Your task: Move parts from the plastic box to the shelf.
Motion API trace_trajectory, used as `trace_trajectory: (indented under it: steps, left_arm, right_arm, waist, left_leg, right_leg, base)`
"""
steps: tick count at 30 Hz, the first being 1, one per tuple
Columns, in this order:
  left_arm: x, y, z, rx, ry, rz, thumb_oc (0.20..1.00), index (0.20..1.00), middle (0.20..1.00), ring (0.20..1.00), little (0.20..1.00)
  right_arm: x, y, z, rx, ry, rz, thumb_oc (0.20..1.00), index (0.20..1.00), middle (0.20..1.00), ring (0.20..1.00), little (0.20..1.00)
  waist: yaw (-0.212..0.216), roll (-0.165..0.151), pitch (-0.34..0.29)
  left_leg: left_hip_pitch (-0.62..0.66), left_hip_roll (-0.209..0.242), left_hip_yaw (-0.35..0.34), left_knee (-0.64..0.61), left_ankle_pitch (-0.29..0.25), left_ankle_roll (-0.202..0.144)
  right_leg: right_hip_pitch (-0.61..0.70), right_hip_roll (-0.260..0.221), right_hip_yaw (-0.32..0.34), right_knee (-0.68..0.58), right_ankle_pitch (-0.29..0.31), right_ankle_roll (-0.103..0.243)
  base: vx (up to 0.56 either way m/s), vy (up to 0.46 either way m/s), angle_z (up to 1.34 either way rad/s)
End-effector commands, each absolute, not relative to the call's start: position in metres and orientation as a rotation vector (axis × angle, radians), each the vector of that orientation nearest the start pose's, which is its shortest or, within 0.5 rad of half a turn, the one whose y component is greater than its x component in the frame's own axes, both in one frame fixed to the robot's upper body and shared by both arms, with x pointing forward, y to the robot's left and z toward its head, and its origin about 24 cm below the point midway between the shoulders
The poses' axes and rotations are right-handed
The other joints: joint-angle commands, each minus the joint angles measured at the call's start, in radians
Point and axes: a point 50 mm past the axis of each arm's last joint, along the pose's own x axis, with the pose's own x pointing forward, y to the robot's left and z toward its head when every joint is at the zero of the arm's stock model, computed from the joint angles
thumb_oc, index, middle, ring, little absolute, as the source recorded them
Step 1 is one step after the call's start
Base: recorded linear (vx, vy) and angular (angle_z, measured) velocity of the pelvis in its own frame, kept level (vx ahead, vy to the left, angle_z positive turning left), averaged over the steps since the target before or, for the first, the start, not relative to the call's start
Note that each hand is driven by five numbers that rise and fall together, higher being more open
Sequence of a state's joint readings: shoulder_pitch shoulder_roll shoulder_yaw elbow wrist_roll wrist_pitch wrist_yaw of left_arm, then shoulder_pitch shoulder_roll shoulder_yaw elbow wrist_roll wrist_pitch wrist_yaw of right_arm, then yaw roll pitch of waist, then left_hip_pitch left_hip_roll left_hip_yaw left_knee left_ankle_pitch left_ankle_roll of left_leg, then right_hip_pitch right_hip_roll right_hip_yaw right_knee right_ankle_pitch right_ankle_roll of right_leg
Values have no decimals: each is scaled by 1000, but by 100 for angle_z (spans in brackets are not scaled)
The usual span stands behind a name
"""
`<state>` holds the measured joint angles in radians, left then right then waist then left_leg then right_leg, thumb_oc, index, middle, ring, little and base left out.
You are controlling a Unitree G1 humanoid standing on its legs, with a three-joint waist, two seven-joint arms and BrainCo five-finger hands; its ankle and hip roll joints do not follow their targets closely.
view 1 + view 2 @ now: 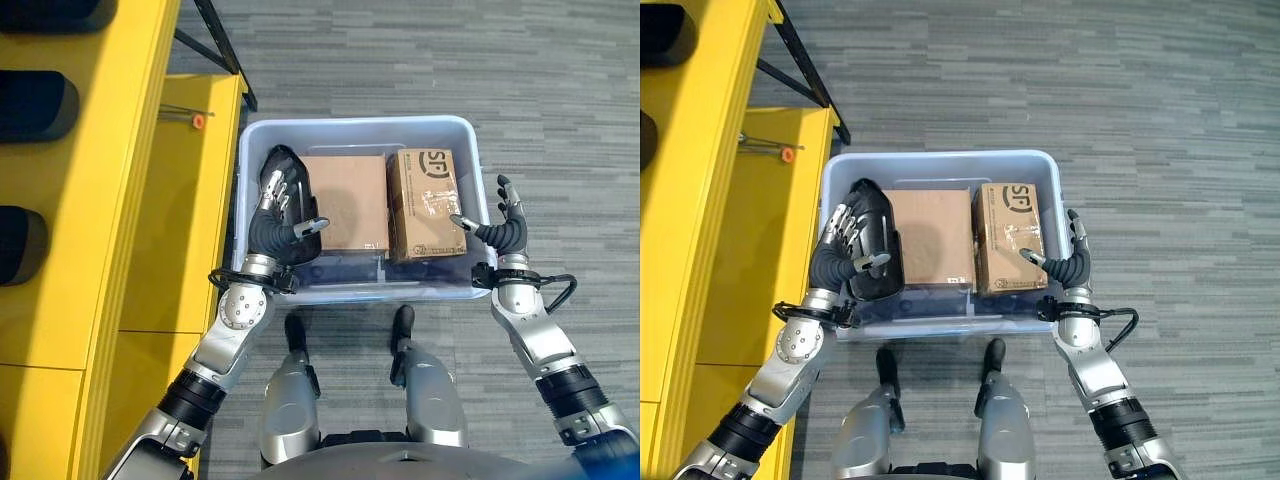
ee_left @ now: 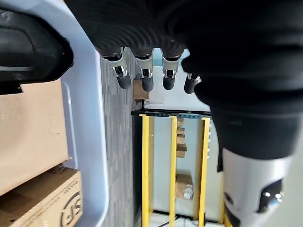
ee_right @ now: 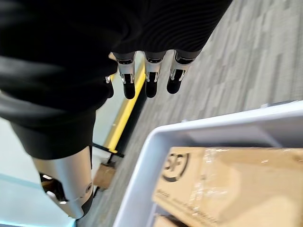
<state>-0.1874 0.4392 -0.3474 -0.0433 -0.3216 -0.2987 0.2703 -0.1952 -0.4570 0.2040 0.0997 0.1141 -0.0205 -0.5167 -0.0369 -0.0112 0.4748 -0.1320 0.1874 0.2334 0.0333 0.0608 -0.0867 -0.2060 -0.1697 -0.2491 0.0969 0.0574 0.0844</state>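
Grey striped carpet, with a yellow shelf [image 1: 90, 200] along the robot's left. A pale blue plastic box [image 1: 360, 133] sits on the floor in front, holding two cardboard cartons side by side: a plain one [image 1: 345, 200] and a taped one [image 1: 425, 205]. The left hand [image 1: 280, 205] is above the box, over a dark part beside the plain carton, fingers straight. The right hand [image 1: 505, 225] hovers outside the box's right wall, fingers relaxed, holding nothing

The box [image 1: 360, 131] sits mid-frame on the floor, with the shelf [image 1: 120, 200] along the frame's left edge. In it lie two cartons side by side (touching): one [image 1: 345, 200] centre, one [image 1: 428, 203] right. A dark part [image 1: 875, 255] lies at the box's left.
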Motion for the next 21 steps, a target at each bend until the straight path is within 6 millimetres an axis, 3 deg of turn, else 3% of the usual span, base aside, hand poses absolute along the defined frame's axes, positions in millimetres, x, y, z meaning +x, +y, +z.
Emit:
trace_trajectory:
  steps: [1, 6, 8, 11, 12, 21]
  left_arm:
    - [273, 137, 124, 67, -439, -94, 1000, 1000, 1000, 1000, 1000]
    - [287, 129, 115, 183, -382, -37, 1000, 1000, 1000, 1000, 1000]
    - [298, 126, 114, 91, -350, 85, 1000, 1000, 1000, 1000, 1000]
    - [305, 127, 112, 57, -292, 232, 1000, 1000, 1000, 1000, 1000]
    - [309, 132, 116, 49, -315, 383, 1000, 1000, 1000, 1000, 1000]
    - [313, 146, 125, 159, -410, 664, 1000, 1000, 1000, 1000, 1000]
  right_arm:
    - [286, -209, 113, -333, -323, -322, 1000, 1000, 1000, 1000, 1000]
    - [297, -203, 135, -306, -392, -311, 1000, 1000, 1000, 1000, 1000]
    - [301, -197, 147, -287, -417, -310, 1000, 1000, 1000, 1000, 1000]
    - [301, -195, 150, -261, -425, -349, 1000, 1000, 1000, 1000, 1000]
    - [302, -193, 153, -252, -437, -370, 1000, 1000, 1000, 1000, 1000]
    - [298, -188, 144, -214, -398, -403, 1000, 1000, 1000, 1000, 1000]
  waist:
    - [5, -1, -29]
    - [2, -7, 14]
    - [-9, -14, 44]
    - [-14, -27, 45]
    - [-18, -37, 45]
    - [-29, -71, 45]
  left_leg:
    - [-59, 36, -11, 80, -6, -9]
    - [-129, 45, -17, 124, -6, -14]
    - [-167, 48, -14, 146, -4, -13]
    - [-212, 47, -15, 157, -2, -13]
    - [-243, 45, -15, 164, -3, -12]
    - [-305, 45, -19, 191, -15, -19]
  right_leg:
    - [-8, -3, 15, 105, -78, 11]
    - [-79, 2, 16, 156, -88, 2]
    - [-124, 6, 22, 180, -89, 0]
    - [-172, 11, 27, 190, -84, 3]
    - [-205, 9, 34, 204, -85, 9]
    - [-256, 14, 44, 208, -81, 19]
  base:
    - [-86, -44, 1]
    - [-71, -31, -2]
    - [-68, -15, -6]
    - [-37, -53, -1]
    - [-15, -65, 1]
    - [8, -51, 1]
